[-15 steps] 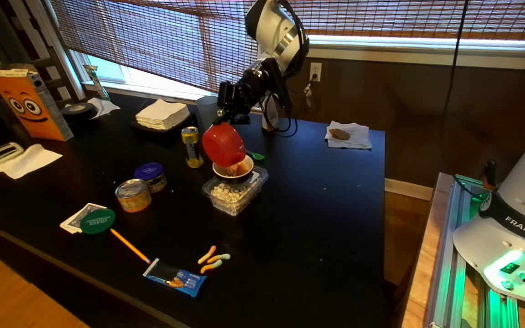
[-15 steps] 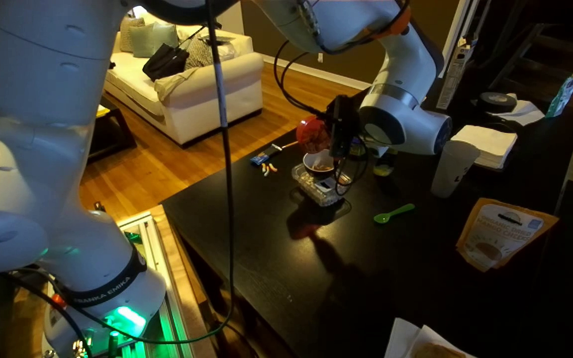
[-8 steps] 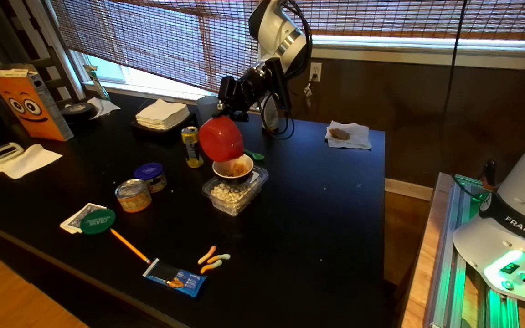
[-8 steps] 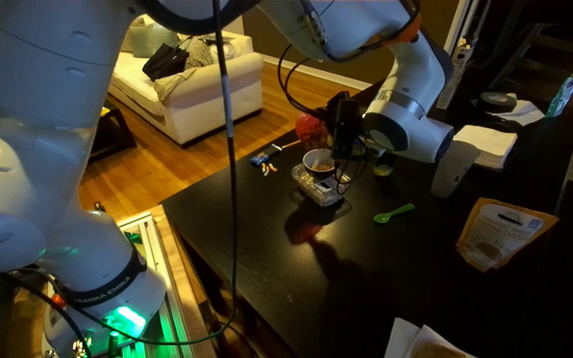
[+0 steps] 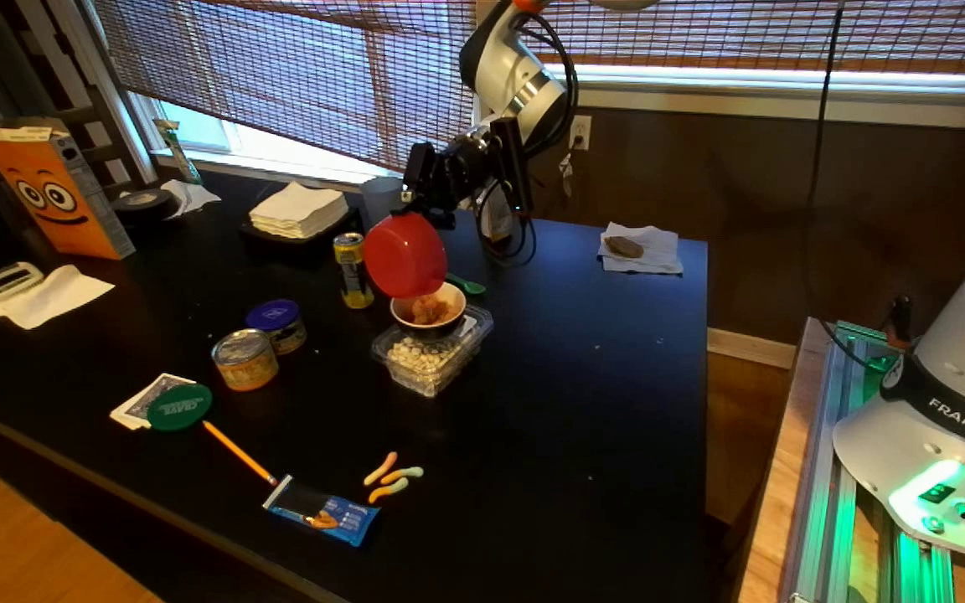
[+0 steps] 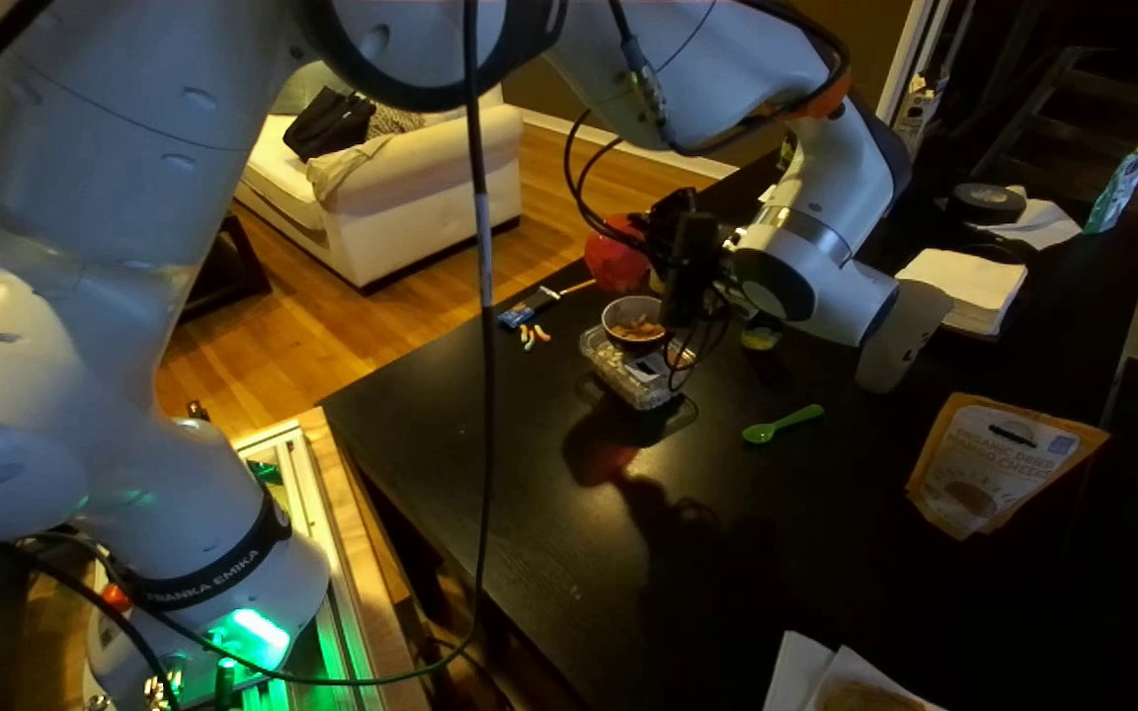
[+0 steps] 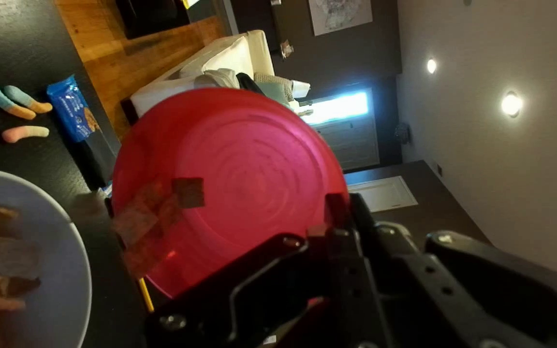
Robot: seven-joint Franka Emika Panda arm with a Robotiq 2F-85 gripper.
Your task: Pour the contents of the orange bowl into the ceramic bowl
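The orange bowl, red-orange and steeply tipped, hangs above the ceramic bowl in an exterior view. In the wrist view my gripper is shut on the rim of the orange bowl. Several brownish pieces cling near its lower side, and a blurred one appears beyond its edge. Light-walled inside, the ceramic bowl shows at the lower left of that view with a heap of pieces in it. In an exterior view the arm partly hides the orange bowl.
The ceramic bowl seems to rest on a clear plastic container of white pieces. Nearby stand a yellow can and two low cans, one being the orange can. A green spoon, a cup and a pouch are also around.
The orange bowl has shifted slightly up and left in an exterior view and is tipped further. The heap in the ceramic bowl looks larger than half a second ago.
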